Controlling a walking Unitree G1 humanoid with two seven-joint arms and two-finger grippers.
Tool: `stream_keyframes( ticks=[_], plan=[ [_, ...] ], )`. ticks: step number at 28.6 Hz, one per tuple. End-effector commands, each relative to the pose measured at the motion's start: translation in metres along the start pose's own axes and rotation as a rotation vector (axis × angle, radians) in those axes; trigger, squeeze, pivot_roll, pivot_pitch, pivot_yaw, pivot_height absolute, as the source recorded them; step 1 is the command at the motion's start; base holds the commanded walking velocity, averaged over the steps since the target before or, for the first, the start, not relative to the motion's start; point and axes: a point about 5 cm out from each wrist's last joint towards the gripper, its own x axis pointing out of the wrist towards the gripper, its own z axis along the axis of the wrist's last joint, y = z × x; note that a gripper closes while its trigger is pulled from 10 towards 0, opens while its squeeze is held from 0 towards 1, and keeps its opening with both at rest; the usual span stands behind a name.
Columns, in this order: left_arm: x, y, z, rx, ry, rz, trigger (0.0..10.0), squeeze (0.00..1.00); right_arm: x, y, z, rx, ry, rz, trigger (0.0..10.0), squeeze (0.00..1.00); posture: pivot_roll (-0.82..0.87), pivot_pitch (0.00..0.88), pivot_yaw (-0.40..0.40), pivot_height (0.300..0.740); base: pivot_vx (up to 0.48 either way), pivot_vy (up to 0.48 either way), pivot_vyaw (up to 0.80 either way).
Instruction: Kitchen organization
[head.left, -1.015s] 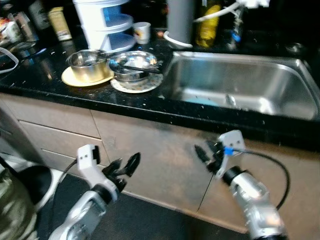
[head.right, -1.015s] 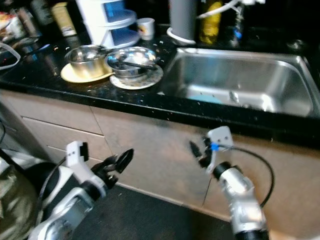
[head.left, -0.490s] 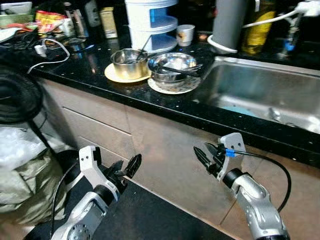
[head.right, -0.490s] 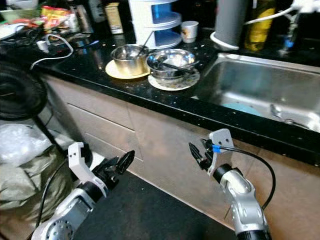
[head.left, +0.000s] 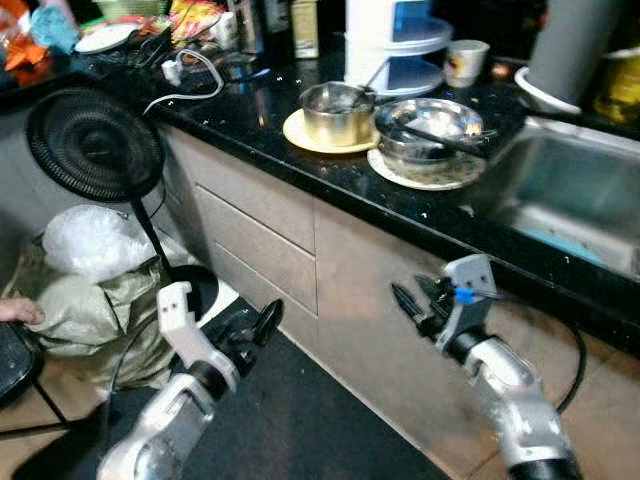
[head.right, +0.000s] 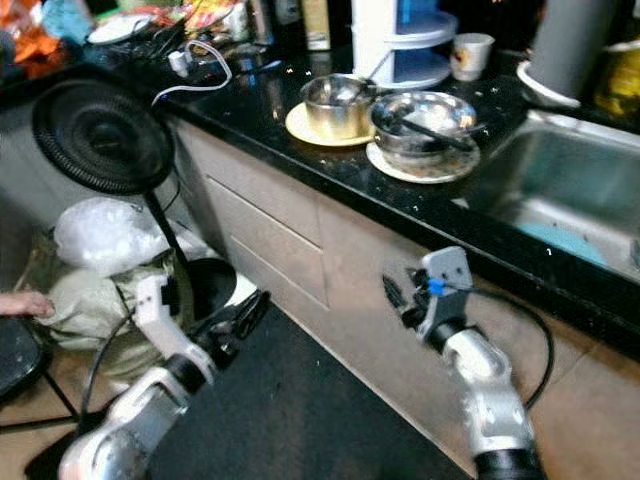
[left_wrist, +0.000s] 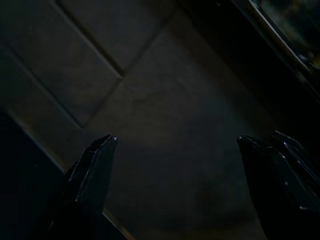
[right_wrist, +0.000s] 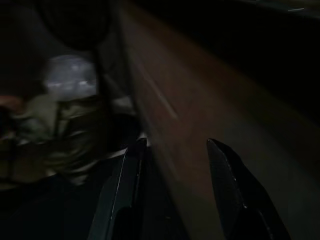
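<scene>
Dishes sat on the black counter (head.left: 330, 165), left of the sink (head.left: 575, 200): a steel pot (head.left: 337, 112) on a yellow plate (head.left: 300, 135), and just beside it a steel bowl (head.left: 428, 122) on a pale patterned plate (head.left: 425, 172), with a dark utensil (head.left: 440, 137) lying across the bowl. Behind them stood a white-and-blue tiered container (head.left: 395, 40) and a small white cup (head.left: 466, 62). Further left along the counter: a white cable (head.left: 190, 80), bottles and bright packets, blurred.

Below the counter ran beige drawer fronts (head.left: 255, 235) and cabinet doors. Both arms hung low in front of them. Left gripper (head.left: 255, 330) was over the dark floor mat (head.right: 300, 420), fingers apart; its wrist camera showed two black fingertips (left_wrist: 92, 160) spread wide against dim cabinet panels. Right gripper (head.left: 412, 303) was near the cabinet face under the sink edge, fingers (right_wrist: 122, 185) apart, holding nothing.

On the floor to the left stood a black pedestal fan (head.left: 95, 145), with a white plastic bag (head.left: 95, 240) and an olive sack (head.left: 90, 315) at its base. A person's hand (head.left: 18, 311) showed at the far left edge.
</scene>
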Motion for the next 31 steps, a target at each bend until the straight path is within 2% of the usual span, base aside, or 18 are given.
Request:
stream_keyframes(
  ticks=[1, 7, 11, 28, 31],
  plan=[
    [-0.0017, 0.0021, -0.0018, -0.01, 0.01, 0.009, 10.0, 0.0, -0.0003, 0.0018, -0.0024, 0.022, -0.001, 0.006, 10.0, 0.0, 0.03, 0.0, 0.032, 0.74, 0.0, 0.0, 0.74],
    [-0.0019, 0.0017, 0.0, -0.002, 0.007, 0.012, 10.0, 0.0, 0.0001, 0.0025, -0.0016, 0.028, -0.005, 0.01, 10.0, 0.0, 0.03, 0.0, 0.033, 0.74, 0.0, 0.0, 0.74],
    [-0.0023, 0.0025, 0.0002, -0.03, 0.011, 0.006, 10.0, 0.0, 0.0002, 0.0034, -0.0013, 0.03, -0.006, 0.015, 10.0, 0.0, 0.03, 0.0, 0.035, 0.74, 0.0, 0.0, 0.74],
    [-0.0043, 0.0063, 0.0032, -0.003, 0.013, 0.021, 10.0, 0.0, 0.0007, 0.0081, -0.0005, 0.038, -0.025, 0.023, 10.0, 0.0, 0.06, 0.0, 0.042, 0.74, 0.0, 0.0, 0.73],
    [-0.0046, 0.007, 0.0031, -0.001, 0.012, 0.025, 10.0, 0.0, 0.0007, 0.0096, -0.0003, 0.036, -0.03, 0.034, 10.0, 0.0, 0.07, 0.0, 0.041, 0.74, 0.0, 0.0, 0.2]
  ],
)
